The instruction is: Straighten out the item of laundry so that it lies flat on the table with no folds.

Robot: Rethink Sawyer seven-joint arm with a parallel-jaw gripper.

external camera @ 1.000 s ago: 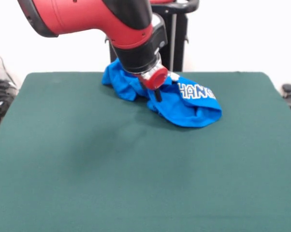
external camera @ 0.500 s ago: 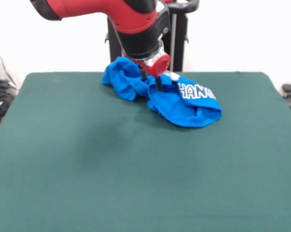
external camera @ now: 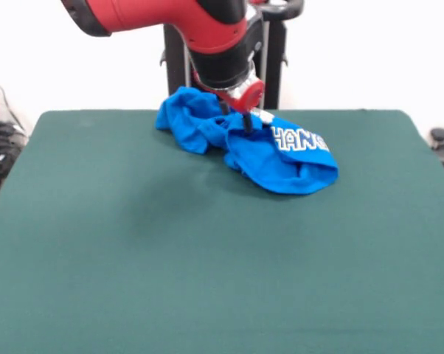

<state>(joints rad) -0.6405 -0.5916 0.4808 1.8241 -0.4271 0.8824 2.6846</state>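
Step in hand: approach for a first grasp, judging by pose. T-shirt (external camera: 259,144) is lying bunched w/ many folds at far edge of green worktop (external camera: 207,258), right of centre, lettering facing up. Tool (external camera: 235,118) is hanging over the crumpled middle, two dark fingers (external camera: 246,122) apart, tips still above the cloth, gripping nothing yet. Next move prob. calls for closing on a fold, then lifting & dragging outward. Vs 1 s ago: arm is sitting farther back; shirt unchanged.
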